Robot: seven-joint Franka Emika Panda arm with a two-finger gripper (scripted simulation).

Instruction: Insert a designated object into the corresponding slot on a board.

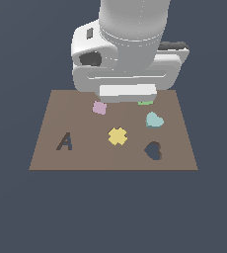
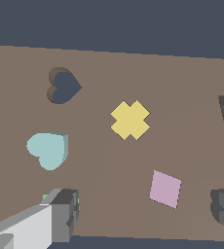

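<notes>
The brown board lies flat and carries every piece and cutout. My arm hangs above its far edge, and my gripper is spread wide with nothing between the fingers; both fingertips show well apart in the wrist view. The teal heart block rests on the board toward the exterior view's right, apart from the heart-shaped slot, which sits just nearer the board's front edge and is unfilled. The yellow cross piece lies near mid-board, the pink square piece under my gripper's edge, and a small green piece is mostly hidden beside one finger. The A-shaped cutout is well apart on the exterior view's left. Hazards, as I judge them: descending from here would strike the green or pink piece rather than the heart; a grasp across the heart's curved lobes may let it twist; and the block's point and the slot's appear to face differently, so insertion without rotation may jam on the rim.
</notes>
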